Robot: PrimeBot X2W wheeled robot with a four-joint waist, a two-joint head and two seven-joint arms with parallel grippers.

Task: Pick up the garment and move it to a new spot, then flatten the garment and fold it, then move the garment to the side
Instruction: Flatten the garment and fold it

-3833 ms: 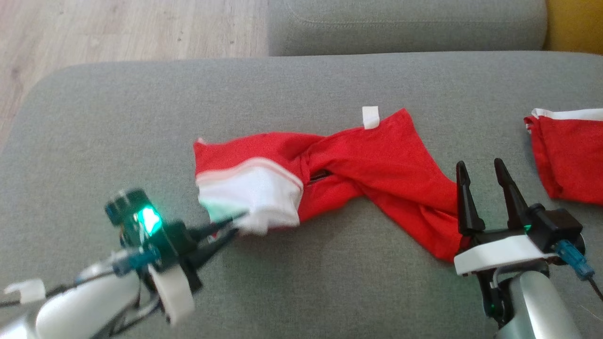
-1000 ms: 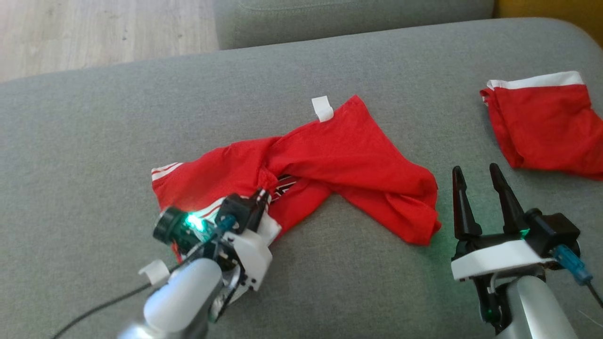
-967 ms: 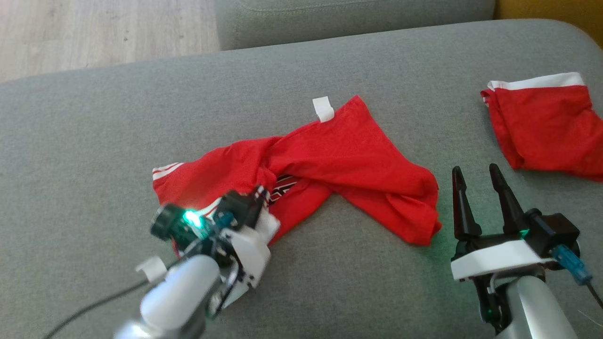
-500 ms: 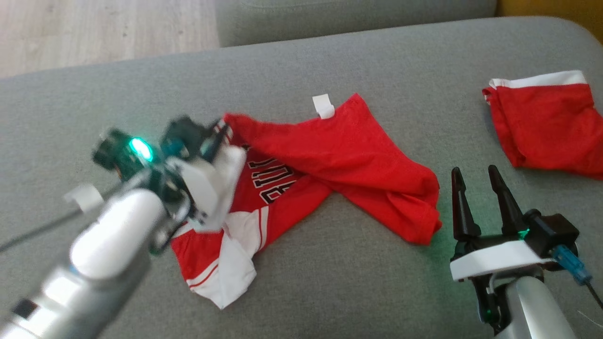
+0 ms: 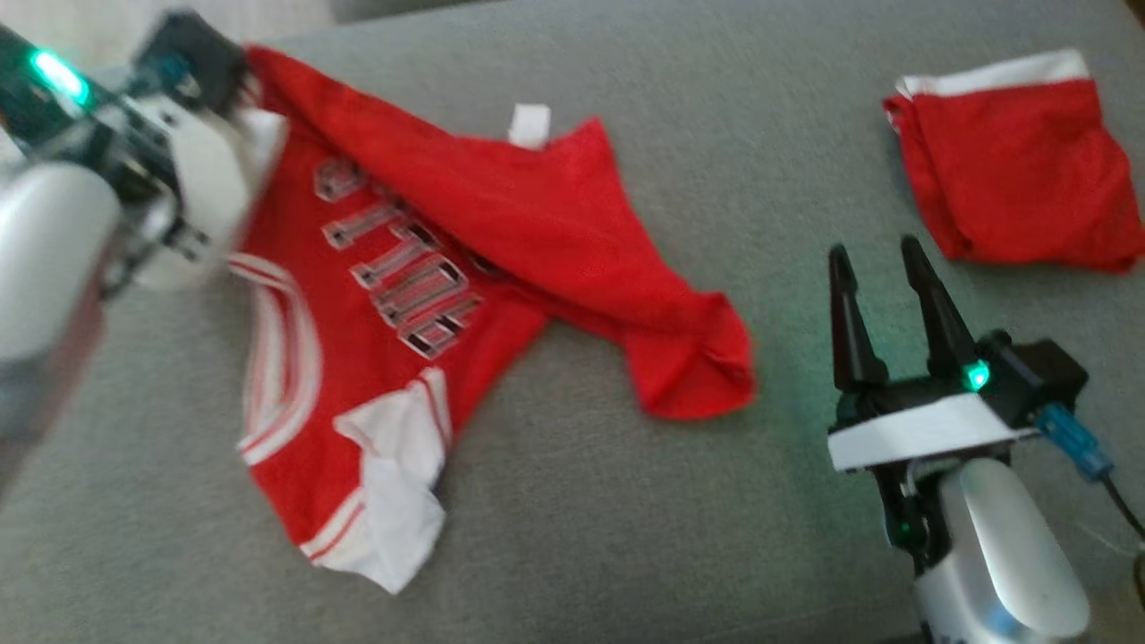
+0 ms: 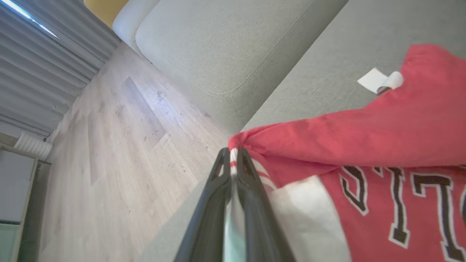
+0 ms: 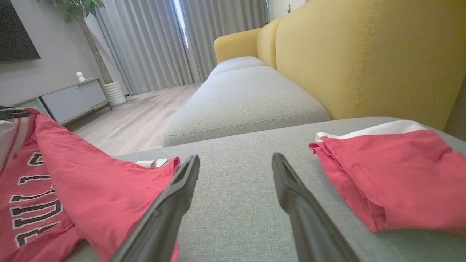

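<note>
Looks like somebody's living room, so a home. Grey sofa [image 7: 247, 98] with a yellow back [image 7: 364, 54], long curtains [image 7: 153, 43], wood floor [image 7: 142, 116], plus a wall TV [image 7: 16, 32], a low cabinet [image 7: 69, 100] and a potted tree [image 7: 93, 40].

Red garments found, two: one red jersey with black-and-white lettering and white trim [image 5: 394, 295] at the tips of the left gripper [image 6: 232, 153], and one folded red cloth with a white band [image 5: 1011, 170] ahead and to the right of the right gripper [image 5: 872, 248]. Grippers, two, each with two long dark fingers [image 5: 845, 322]; also one small white fabric tag [image 5: 530, 124], ahead and to the left of the right gripper. Seat cushions, two: one grey upholstered seat cushion [image 5: 626, 519] beneath both grippers and a second grey seat cushion [image 7: 247, 94] beyond the right gripper's fingertips.
</note>
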